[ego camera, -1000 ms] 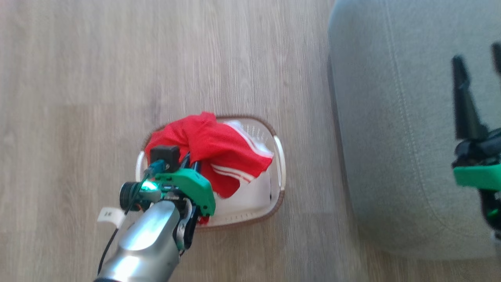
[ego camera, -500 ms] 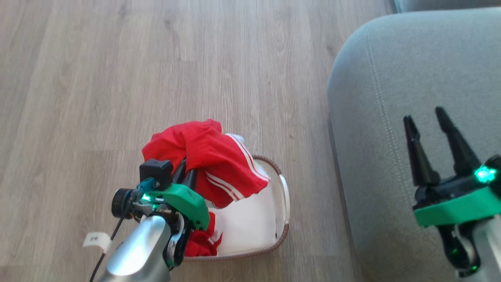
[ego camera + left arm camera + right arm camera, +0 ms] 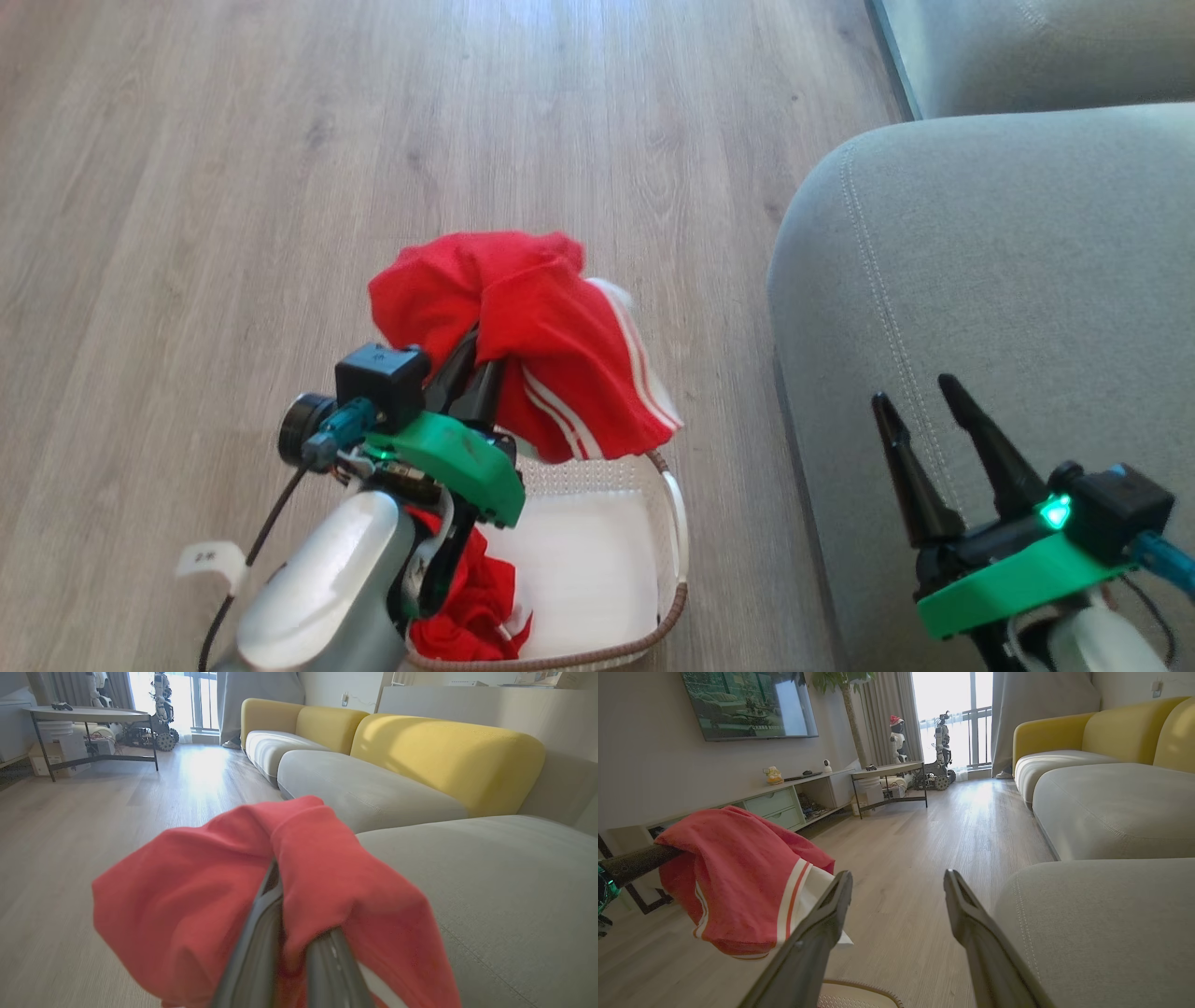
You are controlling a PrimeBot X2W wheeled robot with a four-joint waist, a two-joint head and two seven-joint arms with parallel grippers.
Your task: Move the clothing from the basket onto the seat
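Red garment (image 3: 551, 345): hanging above the basket (image 3: 674, 523), over its far rim, clear of the plastic. Your left gripper (image 3: 470, 373) is clamped tight on it, cloth folded over both fingers. It sags either side of them, long axis running across the fingers. The white-striped hem hangs on the side toward the seat (image 3: 1027, 280). A second red piece (image 3: 467, 607) lies inside the basket, at its near left corner (partly hidden behind your forearm). Right of the basket: a strip of wood floor (image 3: 738, 373), then the seat. Your right gripper (image 3: 913, 388) hovers over the seat's edge nearest the basket, jaws spread wide, holding nothing.
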